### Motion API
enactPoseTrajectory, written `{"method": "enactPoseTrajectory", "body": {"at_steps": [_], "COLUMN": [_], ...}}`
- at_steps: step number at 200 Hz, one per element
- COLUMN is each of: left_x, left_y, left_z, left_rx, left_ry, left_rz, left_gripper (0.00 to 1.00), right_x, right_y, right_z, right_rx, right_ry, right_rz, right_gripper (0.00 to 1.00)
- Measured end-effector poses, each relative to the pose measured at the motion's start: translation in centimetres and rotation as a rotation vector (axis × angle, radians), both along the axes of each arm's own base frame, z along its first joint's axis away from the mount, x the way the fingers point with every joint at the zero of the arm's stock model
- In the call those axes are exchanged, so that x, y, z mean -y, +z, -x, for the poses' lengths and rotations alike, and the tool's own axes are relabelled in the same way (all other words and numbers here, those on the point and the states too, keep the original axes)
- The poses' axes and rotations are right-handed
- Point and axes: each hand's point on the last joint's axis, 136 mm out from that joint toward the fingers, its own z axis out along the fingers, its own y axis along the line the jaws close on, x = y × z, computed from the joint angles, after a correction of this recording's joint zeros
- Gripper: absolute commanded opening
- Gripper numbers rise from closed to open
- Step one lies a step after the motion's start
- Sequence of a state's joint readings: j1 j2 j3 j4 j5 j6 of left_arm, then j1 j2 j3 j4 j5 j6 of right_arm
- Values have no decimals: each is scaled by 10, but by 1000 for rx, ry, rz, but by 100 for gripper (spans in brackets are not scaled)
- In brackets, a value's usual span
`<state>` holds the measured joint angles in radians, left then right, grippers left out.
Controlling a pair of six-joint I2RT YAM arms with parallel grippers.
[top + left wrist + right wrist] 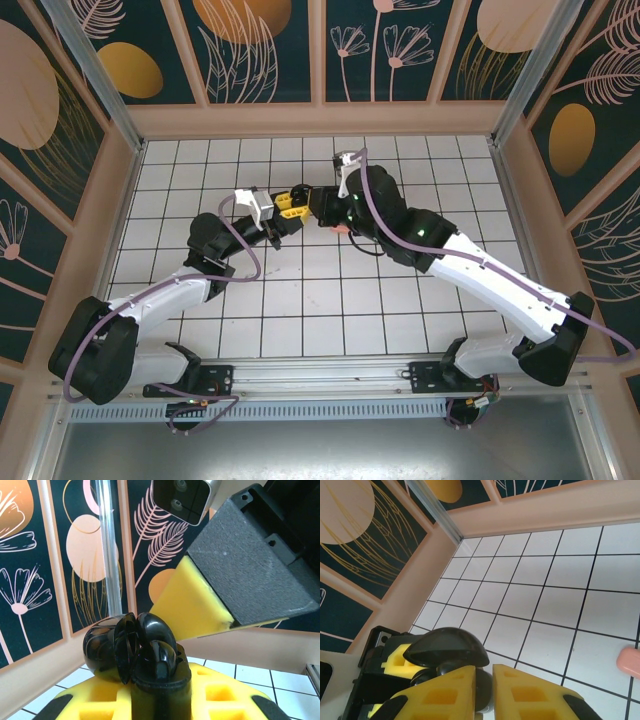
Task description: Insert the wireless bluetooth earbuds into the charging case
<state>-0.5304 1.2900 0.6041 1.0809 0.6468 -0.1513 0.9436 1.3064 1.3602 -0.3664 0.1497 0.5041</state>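
Two pairs of yellow fingers meet above the middle of the desk (250,300), one from each arm.

Left fingers (100,704): pressed in on the lower body of the black case (160,682), one on either side. They hold it upright and clear of the desk, with its mouth turned up toward the other arm. The hold seems meant to keep the case steady as a fixed target.

Lid (107,647): swung back on its hinge, away from the right fingers, so the wells are exposed.

Dark rounded shapes (165,656) sit in the wells and are probably black earbuds already seated. Black on black leaves their number uncertain.

Right fingers (520,677): drawn almost together, with a thin slit between them. Something dark shows in the slit, and it cannot be told whether it is pinched there or merely lies behind. The tips point down at the open case from just above and beside it, and contact cannot be judged. In the right wrist view the domed lid lies just beyond the tips. This narrow posture would suit either lowering a small earbud into a well or nudging the lid shut.

Pink thing (629,662): a rounded object lying on the desk just near of the right fingers, cut by the frame edge. It cannot be told whether it is a case or an earbud.

Patterned walls (260,50): these enclose the desk on its far, left and right sides.
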Motion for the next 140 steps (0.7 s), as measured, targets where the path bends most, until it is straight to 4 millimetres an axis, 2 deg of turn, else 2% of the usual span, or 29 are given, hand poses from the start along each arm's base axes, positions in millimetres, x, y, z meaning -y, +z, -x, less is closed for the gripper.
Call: {"method": "enactPoseTrajectory", "body": {"at_steps": [48, 106, 140], "left_x": [0, 0, 0], "left_y": [0, 0, 0], "left_z": [0, 0, 0], "left_rx": [1, 0, 1], "left_ry": [0, 0, 0], "left_rz": [0, 0, 0], "left_gripper": [0, 0, 0], "right_x": [1, 17, 18], "right_y": [1, 28, 27], "right_z": [0, 8, 5], "right_rx": [5, 55, 55], "right_ry": [-7, -34, -44], "right_rz": [0, -48, -43], "right_gripper": [17, 16, 16]}}
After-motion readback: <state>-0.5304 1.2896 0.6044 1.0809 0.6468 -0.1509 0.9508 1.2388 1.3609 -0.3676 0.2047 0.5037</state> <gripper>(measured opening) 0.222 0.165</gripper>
